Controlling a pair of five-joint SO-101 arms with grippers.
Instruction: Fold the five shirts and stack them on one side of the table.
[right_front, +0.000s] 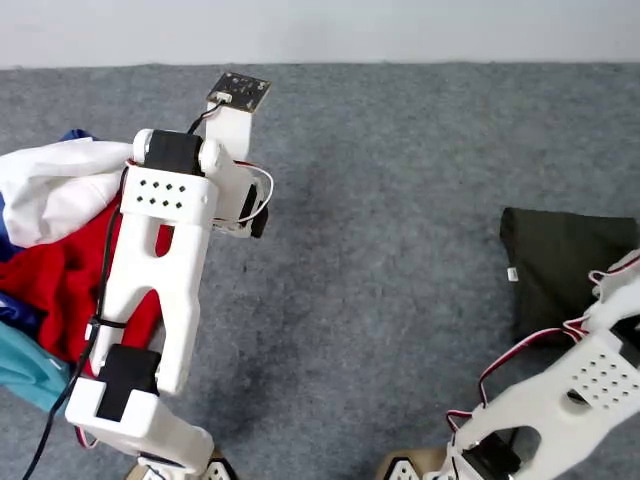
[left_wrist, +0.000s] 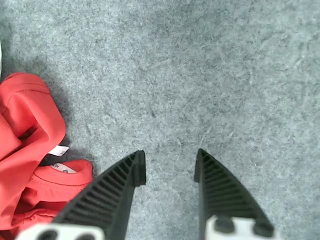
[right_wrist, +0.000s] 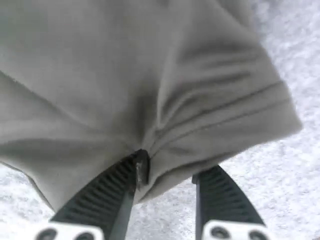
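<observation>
**Q:** How far along is the folding?

**A:** Early, by my judgement. At the left edge of the grey tabletop (right_front: 380, 200) lies a loose heap. It has a white shirt (right_front: 50, 190) on top, a red shirt (right_front: 60, 275) under it, a blue shirt (right_front: 20, 312) peeking out, and a teal shirt (right_front: 25, 370) nearest the arm's base. None of these looks folded. At the far right lies one dark shirt (right_front: 560, 270) in a neat rectangle, which I take to be folded and the start of the stack.

**Q:** So the count?

**A:** There are five shirts, four in the heap and one apart, as far as I can tell. There are two arms.

**Q:** And the arms?

**A:** The left arm's fingers (left_wrist: 120, 185) are spread apart and empty. They hang over bare tabletop just beside the red shirt. The right arm's fingers (right_wrist: 115, 195) are also apart, at the dark shirt's edge. One tip rests on the cloth, and nothing is clamped.
</observation>
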